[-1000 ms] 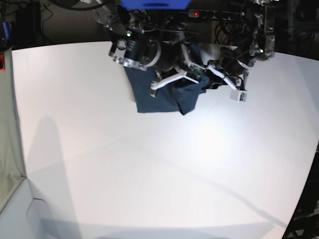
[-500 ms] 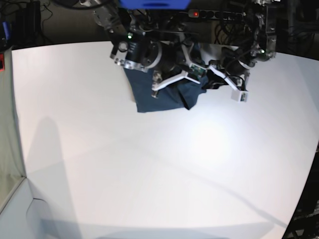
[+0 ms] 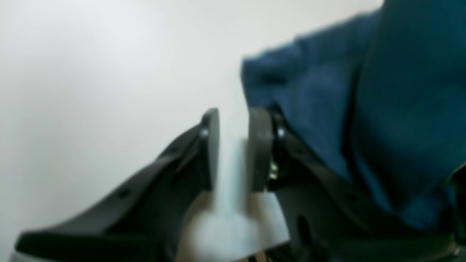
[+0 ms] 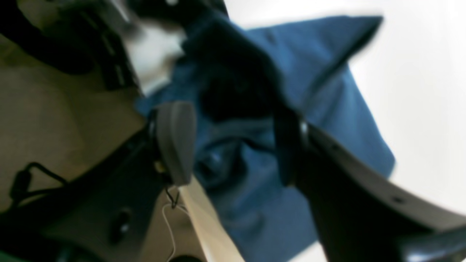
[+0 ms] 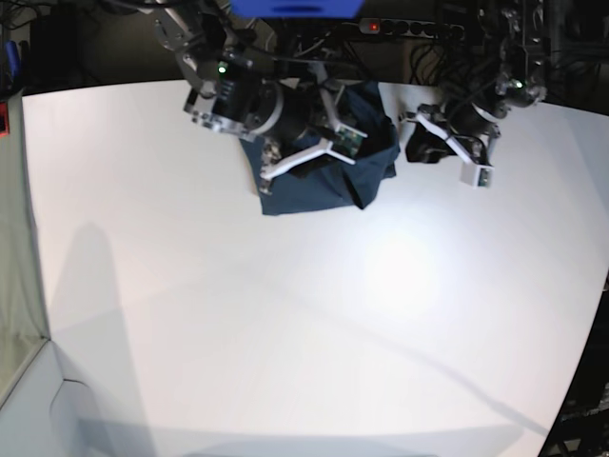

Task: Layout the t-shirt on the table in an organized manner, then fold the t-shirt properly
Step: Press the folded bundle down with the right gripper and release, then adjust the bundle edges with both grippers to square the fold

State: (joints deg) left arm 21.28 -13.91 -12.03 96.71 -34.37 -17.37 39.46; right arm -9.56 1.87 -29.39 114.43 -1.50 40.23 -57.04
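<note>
The dark navy t-shirt [image 5: 309, 195] lies bunched at the far edge of the white table [image 5: 285, 314]. My right gripper [image 5: 304, 148] hovers over the shirt's left half. In the right wrist view this gripper [image 4: 229, 116] stands open, its grey fingers [image 4: 174, 142] wide apart, with rumpled shirt [image 4: 327, 94] under and behind them. My left gripper [image 5: 433, 143] is just right of the shirt. In the left wrist view that gripper [image 3: 235, 120] shows a narrow gap with only bare table in it. The shirt [image 3: 400, 91] sits against the outer side of its right finger.
Behind the table's far edge are dark equipment, cables and a power strip with a red light [image 5: 374, 26]. A red object [image 5: 3, 116] sits at the left border. In the right wrist view the table edge [image 4: 204, 218] runs right beside the shirt.
My right gripper has opened and let go of the shirt, which has settled flatter on the table. The right arm drew back to the left, and the left arm moved right, away from the cloth.
</note>
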